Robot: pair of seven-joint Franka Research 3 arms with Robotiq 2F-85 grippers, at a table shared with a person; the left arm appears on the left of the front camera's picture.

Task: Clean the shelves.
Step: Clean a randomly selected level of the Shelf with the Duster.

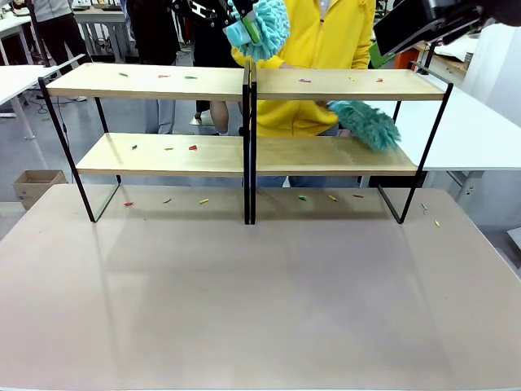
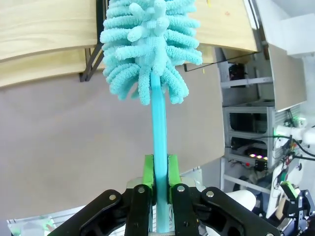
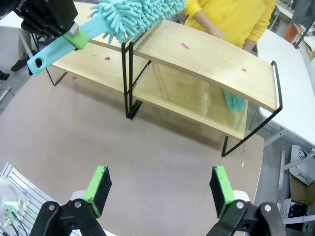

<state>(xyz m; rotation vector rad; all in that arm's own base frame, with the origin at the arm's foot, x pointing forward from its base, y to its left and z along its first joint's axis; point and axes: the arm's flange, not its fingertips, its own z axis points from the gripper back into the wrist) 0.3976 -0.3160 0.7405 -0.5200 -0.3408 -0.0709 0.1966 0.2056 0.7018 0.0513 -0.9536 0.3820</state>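
The shelves (image 1: pixel 244 84) stand across the table's far half, four light wooden boards on black frames, with small coloured scraps scattered on both tiers. My left gripper (image 1: pixel 244 28) hangs above the top board near the middle post, shut on the handle of a teal fluffy duster (image 1: pixel 267 24). In the left wrist view the green pads (image 2: pixel 147 177) clamp the teal handle and the duster head (image 2: pixel 147 44) points at the shelves (image 2: pixel 44 24). My right gripper (image 3: pixel 160 189) stands open and empty above the table, facing the shelves (image 3: pixel 197 54).
A person in a yellow top (image 1: pixel 326 32) stands behind the shelves and holds a second teal duster (image 1: pixel 366 124) on the right lower board. Coloured scraps (image 1: pixel 303 197) lie on the table under the shelves. White tables (image 1: pixel 480 130) stand at both sides.
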